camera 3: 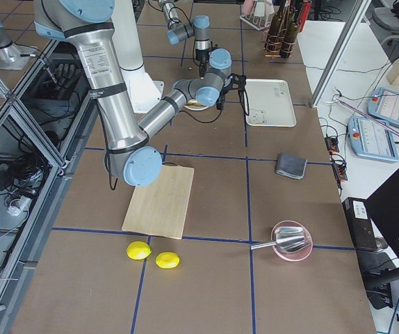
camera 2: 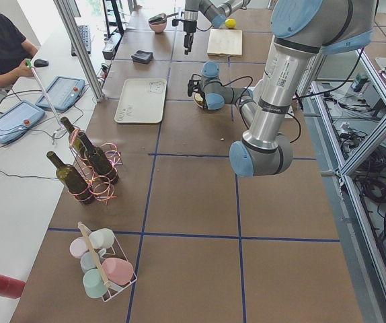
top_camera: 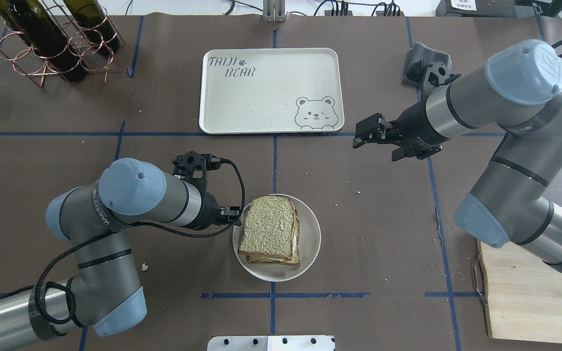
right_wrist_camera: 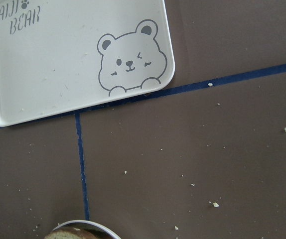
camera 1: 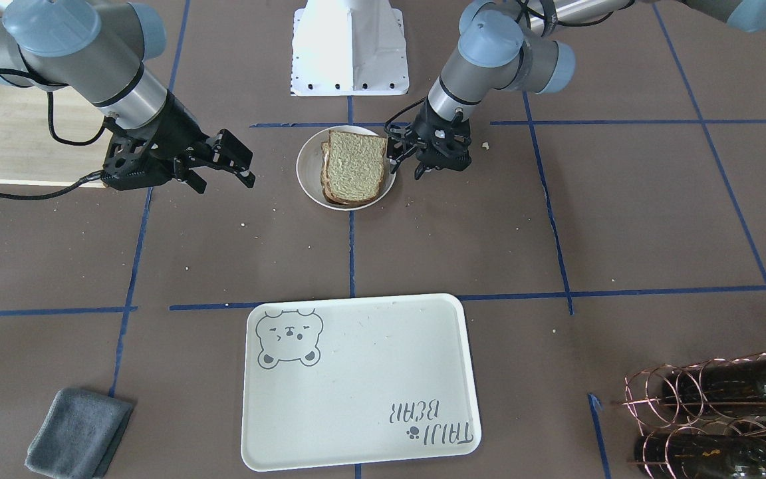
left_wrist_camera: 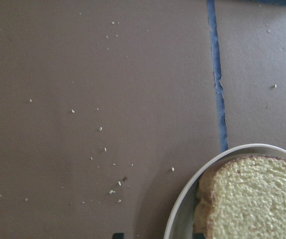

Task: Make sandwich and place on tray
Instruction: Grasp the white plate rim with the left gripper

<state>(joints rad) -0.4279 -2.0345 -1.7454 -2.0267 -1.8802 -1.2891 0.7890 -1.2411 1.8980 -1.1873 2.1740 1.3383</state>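
Observation:
The sandwich [top_camera: 270,229], two greenish-tan slices with a white sliver of egg between them, lies on a small round white plate [top_camera: 311,243]. It also shows in the front view [camera 1: 355,166] and the left wrist view [left_wrist_camera: 255,199]. My left gripper [top_camera: 236,217] is open at the plate's left rim, with its jaws on either side of the rim. My right gripper [top_camera: 359,134] is open and empty, above the table to the right of the tray [top_camera: 261,97]. The tray holds nothing and also shows in the right wrist view [right_wrist_camera: 48,64].
A pale wooden cutting board [top_camera: 530,292] lies at the near right. A grey cloth [top_camera: 425,58] lies right of the tray. Wine bottles in a copper rack [top_camera: 51,44] stand at the far left. Crumbs dot the brown table.

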